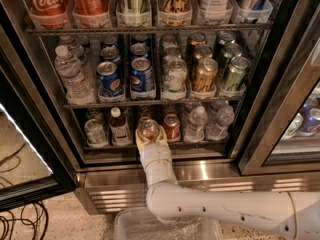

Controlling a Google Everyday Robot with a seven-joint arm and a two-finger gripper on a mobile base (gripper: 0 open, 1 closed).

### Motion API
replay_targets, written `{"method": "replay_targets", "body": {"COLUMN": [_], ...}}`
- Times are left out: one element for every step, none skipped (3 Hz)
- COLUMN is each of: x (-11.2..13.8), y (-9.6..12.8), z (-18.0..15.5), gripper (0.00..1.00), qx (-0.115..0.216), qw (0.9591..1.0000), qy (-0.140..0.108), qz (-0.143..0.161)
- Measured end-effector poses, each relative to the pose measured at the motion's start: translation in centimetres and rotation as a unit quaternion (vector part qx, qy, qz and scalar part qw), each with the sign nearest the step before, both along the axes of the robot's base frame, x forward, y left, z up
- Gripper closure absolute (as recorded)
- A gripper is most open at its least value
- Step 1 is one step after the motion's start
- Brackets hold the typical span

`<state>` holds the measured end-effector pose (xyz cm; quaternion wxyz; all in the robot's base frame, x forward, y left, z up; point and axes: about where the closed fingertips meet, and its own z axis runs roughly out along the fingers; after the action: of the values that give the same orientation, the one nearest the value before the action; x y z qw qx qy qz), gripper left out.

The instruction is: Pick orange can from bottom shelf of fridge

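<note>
Claw closed round the orange can at the front of the fridge's bottom shelf.

One orange can sits gripped between the claw's two pale fingers: upright, with a dull orange-brown body and a silver top. Just right of the claw stands one red can, and beyond it two clear water bottles. Just left of the claw is one small bottle with a white cap, then one silver can. Above the claw, the next shelf's front row holds one water bottle, two blue cans, one pale can, one gold can and one green can. Below the claw, the white arm drops past the fridge's steel base and bends off to the right.
</note>
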<state>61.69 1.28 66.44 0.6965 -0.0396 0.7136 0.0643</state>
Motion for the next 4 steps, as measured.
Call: {"method": "replay_targets", "body": {"x": [-1.7, -2.2, -2.2, -2.9], "y": [1.9, 3.3, 3.3, 3.6], "z": [-0.6, -1.0, -1.0, -0.8], "gripper": [1.00, 1.00, 1.00, 1.00], "qx": [0.024, 0.025, 0.025, 0.033], "qw": [0.9971, 0.9944, 0.9944, 0.9946], "qy": [0.021, 0.031, 0.031, 0.035], "qz": [0.069, 0.098, 0.098, 0.091]}}
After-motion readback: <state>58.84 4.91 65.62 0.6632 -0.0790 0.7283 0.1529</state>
